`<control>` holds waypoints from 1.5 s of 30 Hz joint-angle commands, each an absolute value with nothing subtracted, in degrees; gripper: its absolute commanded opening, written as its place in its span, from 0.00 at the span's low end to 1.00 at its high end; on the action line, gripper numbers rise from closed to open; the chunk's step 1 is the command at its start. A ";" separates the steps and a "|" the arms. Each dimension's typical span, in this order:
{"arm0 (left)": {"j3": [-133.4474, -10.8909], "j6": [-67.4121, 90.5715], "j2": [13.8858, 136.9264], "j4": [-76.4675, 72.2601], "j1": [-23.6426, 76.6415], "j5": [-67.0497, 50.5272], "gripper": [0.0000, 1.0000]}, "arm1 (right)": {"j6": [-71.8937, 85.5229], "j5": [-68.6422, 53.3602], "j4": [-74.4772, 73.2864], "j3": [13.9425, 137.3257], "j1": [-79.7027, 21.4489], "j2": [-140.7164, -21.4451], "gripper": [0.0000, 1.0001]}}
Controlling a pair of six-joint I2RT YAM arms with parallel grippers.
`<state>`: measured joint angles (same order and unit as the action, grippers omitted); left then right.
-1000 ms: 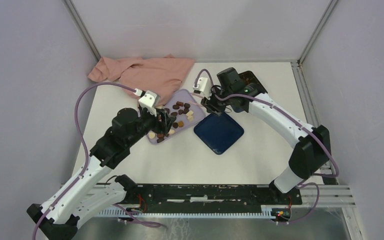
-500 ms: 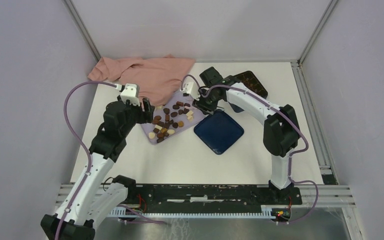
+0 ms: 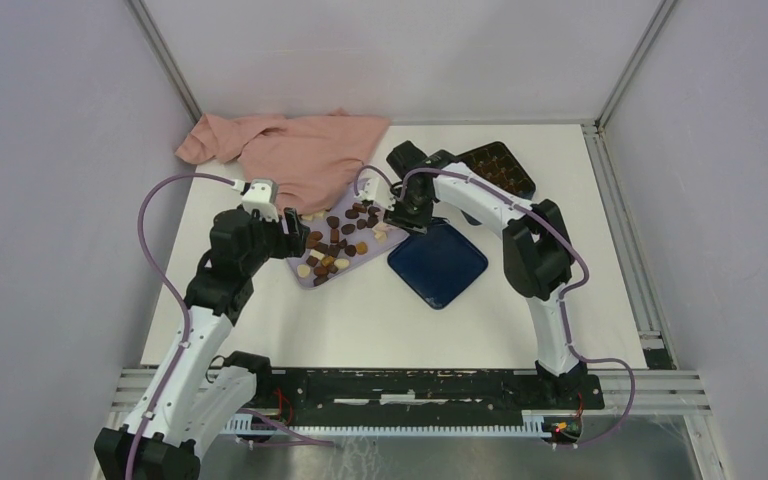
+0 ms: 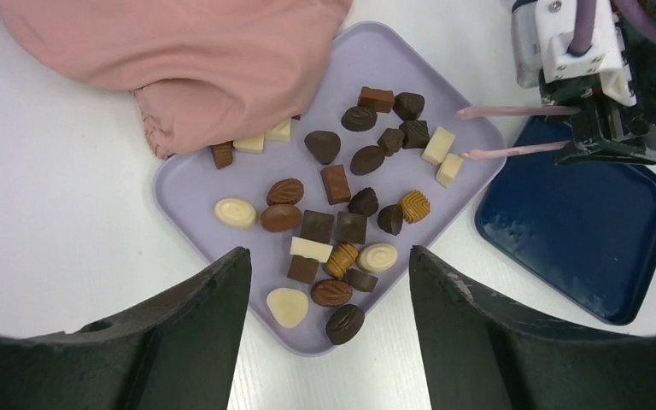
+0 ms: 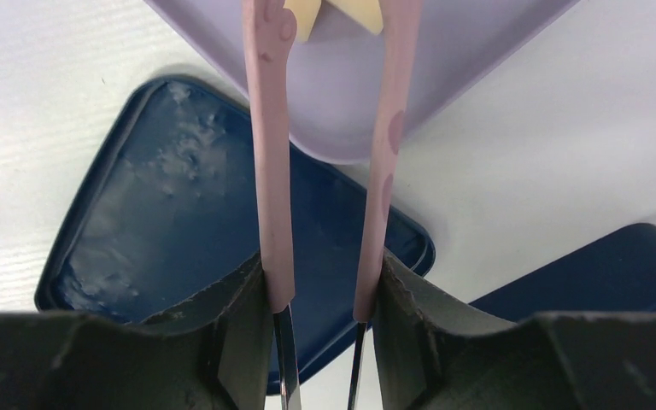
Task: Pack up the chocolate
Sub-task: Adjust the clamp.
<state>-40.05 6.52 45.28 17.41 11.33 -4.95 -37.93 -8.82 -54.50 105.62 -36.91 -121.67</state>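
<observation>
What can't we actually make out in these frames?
Tongs tips: right wrist view, cut off by the top edge; a grip on the cream chocolate is unclear.
Tray back corner: left wrist view, under the cloth; any pieces there are hidden.
Box cells: top view, partly behind the right arm, too small to count.

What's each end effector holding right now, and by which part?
The right end effector holds pink tongs, pinching both arms from outside near their back end. The left end effector is open and holds nothing.

White table [image 3: 360, 320] enclosed by pale lilac walls [image 3: 50, 180].
</observation>
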 commanded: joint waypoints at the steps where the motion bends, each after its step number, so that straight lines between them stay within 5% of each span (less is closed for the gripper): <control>1: -40.62 6.07 45.15 15.44 11.12 -5.45 0.73 | -40.40 -5.21 -58.04 107.77 -37.09 -122.45 0.46; 45: -40.43 5.62 44.56 15.11 11.03 -7.10 0.72 | -35.89 -7.33 -57.92 107.65 -39.89 -128.48 0.48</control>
